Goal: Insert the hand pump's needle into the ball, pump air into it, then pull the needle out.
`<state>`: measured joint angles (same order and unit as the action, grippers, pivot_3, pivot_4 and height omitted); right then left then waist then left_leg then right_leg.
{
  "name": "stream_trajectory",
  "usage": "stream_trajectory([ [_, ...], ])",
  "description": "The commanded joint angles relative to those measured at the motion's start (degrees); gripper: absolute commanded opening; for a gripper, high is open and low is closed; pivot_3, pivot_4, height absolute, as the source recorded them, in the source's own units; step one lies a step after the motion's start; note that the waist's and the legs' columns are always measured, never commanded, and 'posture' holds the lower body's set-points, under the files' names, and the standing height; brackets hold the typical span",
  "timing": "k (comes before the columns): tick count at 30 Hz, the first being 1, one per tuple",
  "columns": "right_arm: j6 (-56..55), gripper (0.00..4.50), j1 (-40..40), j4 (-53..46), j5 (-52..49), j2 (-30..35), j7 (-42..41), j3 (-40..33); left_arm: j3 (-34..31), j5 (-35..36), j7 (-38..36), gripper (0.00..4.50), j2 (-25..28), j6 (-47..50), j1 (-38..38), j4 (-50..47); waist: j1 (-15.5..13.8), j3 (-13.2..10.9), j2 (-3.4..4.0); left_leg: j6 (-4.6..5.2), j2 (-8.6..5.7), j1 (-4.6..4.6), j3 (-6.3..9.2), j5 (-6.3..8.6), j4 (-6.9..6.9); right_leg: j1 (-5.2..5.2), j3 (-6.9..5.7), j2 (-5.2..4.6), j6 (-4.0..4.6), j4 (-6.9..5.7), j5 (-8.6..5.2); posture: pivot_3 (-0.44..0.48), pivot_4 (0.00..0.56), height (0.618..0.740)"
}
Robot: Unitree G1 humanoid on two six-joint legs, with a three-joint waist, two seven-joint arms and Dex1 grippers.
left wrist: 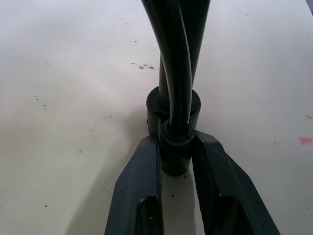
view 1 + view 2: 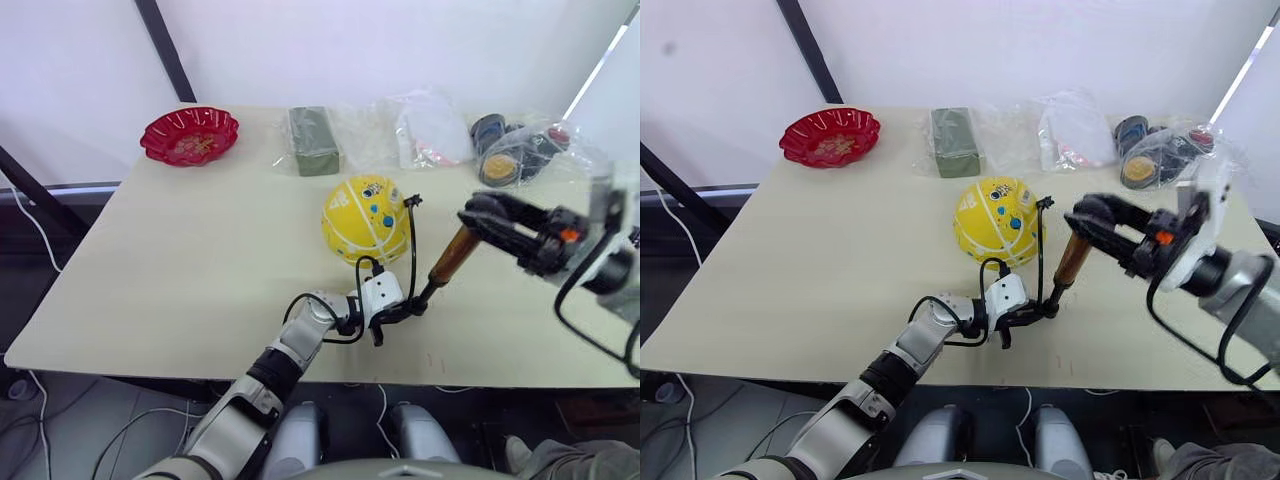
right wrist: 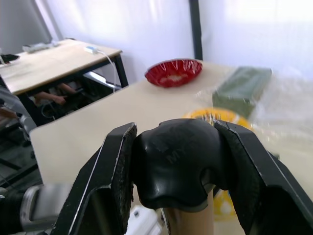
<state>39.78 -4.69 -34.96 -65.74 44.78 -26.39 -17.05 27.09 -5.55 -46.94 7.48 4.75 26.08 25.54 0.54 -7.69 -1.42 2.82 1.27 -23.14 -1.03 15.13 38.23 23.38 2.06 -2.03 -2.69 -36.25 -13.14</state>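
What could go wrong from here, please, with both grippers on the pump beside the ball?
1. The pump leans, with the left gripper shut on its base and the right gripper shut on its handle; an off-axis stroke could twist the base out of the fingers.
2. The ball rests free on the table; a tug on the hose could roll it and bend or free the needle.

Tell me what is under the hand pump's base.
The hand pump leans with its black base cap on the bare table, pinched by the left claw. The contact spot beneath the cap is hidden.
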Motion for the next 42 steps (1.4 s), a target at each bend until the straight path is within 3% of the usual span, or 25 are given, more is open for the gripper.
stream_trajectory([
  [1, -3.29, 1.98, 4.94, 3.61, 11.64, -2.29, -3.49, 8.21, 1.04, -1.48, -0.85, 0.36, 1.63, 3.26, -2.34, 3.33, 0.14, 0.02, -0.03, 0.0, 0.0, 0.12, -0.05, 0.0, 0.0, -0.05, 0.04, 0.0, 0.08, -0.02, -0.05, 0.0, 0.15, 0.74],
  [4, -6.86, 1.98, 7.04, 7.38, 19.27, -4.16, -5.98, 13.82, 0.88, -1.34, -0.8, 0.36, 1.79, 3.53, -2.5, 3.17, 0.16, 0.16, -0.14, 0.0, 0.03, 0.3, -0.06, 0.0, -0.01, -0.17, 0.05, 0.03, 0.09, -0.05, -0.06, 0.0, 0.15, 0.74],
  [8, -8.36, 1.98, 6.57, 8.76, 21.47, -5.26, -7.27, 13.32, 0.86, -1.28, -0.78, 0.36, 1.8, 3.52, -2.45, 3.34, 0.14, 0.27, -0.11, 0.0, 0.04, 0.32, -0.06, 0.0, -0.01, -0.18, 0.06, 0.02, 0.1, -0.06, -0.06, 0.0, 0.15, 0.74],
  [18, 3.18, 1.98, -6.17, 1.72, -5.59, 6.73, -0.85, -10.36, 1.26, -1.22, -1.03, 0.36, 1.48, 3.02, -2.69, 4.29, -0.36, -0.09, 0.17, 0.0, 0.0, 0.17, 0.0, 0.01, -0.02, -0.15, 0.03, -0.23, 0.1, 0.0, -0.05, 0.0, 0.15, 0.74],
  [23, 6.13, 1.98, -8.19, 3.1, -12.43, 11.63, 1.74, -15.67, 1.42, -1.1, -1.25, 0.36, 1.37, 2.88, -2.46, 4.74, -0.47, -0.12, 0.13, 0.01, 0.0, 0.11, 0.01, 0.01, -0.05, -0.13, 0.07, -0.26, 0.1, 0.06, -0.05, 0.0, 0.15, 0.74],
  [27, 7.23, 1.98, -5.35, 2.01, -10.07, 10.68, 2.18, -11.02, 1.45, -1.01, -1.33, 0.36, 1.19, 2.81, -2.18, 5.12, -0.5, -0.12, 0.1, 0.01, -0.01, 0.12, -0.03, 0.01, -0.04, -0.13, 0.08, -0.29, 0.09, 0.06, -0.05, 0.0, 0.15, 0.74],
  [29, 6.38, 1.98, -2.75, 2.07, -6.94, 7.27, 1.94, -6.72, 1.45, -0.99, -1.29, 0.36, 1.09, 2.75, -2.05, 5.33, -0.5, -0.08, 0.04, 0.01, -0.01, 0.13, -0.02, 0.01, -0.05, -0.15, 0.08, -0.2, 0.09, 0.07, -0.05, 0.0, 0.15, 0.74],
  [33, 3.15, 1.98, 2.32, 3.6, 1.59, 0.37, 0.07, 2.76, 1.49, -1.03, -1.11, 0.36, 0.94, 2.84, -2.04, 5.26, -0.4, 0.25, -0.37, 0.01, 0.02, 0.2, 0.04, 0.01, -0.03, -0.21, 0.08, -0.1, 0.1, 0.07, -0.05, 0.0, 0.15, 0.74],
  [37, -3.93, 1.98, 6.55, 8.21, 15.56, -4.84, -3.66, 13.01, 1.21, -1.07, -0.75, 0.36, 1.05, 2.96, -2.28, 4.78, -0.02, 0.49, -0.32, 0.01, 0.04, 0.35, -0.06, 0.01, -0.02, -0.26, 0.07, -0.25, 0.09, 0.04, -0.05, 0.0, 0.15, 0.74],
  [42, -8.21, 1.97, 6.86, 9.34, 18.83, -7.43, -5.95, 11.03, 0.96, -1.02, -0.69, 0.36, 1.23, 2.97, -2.28, 4.79, 0.02, 0.68, -0.27, 0.01, 0.04, 0.36, 0.0, 0.02, -0.03, -0.27, 0.0, -0.23, 0.11, 0.04, -0.06, 0.0, 0.15, 0.74],
])
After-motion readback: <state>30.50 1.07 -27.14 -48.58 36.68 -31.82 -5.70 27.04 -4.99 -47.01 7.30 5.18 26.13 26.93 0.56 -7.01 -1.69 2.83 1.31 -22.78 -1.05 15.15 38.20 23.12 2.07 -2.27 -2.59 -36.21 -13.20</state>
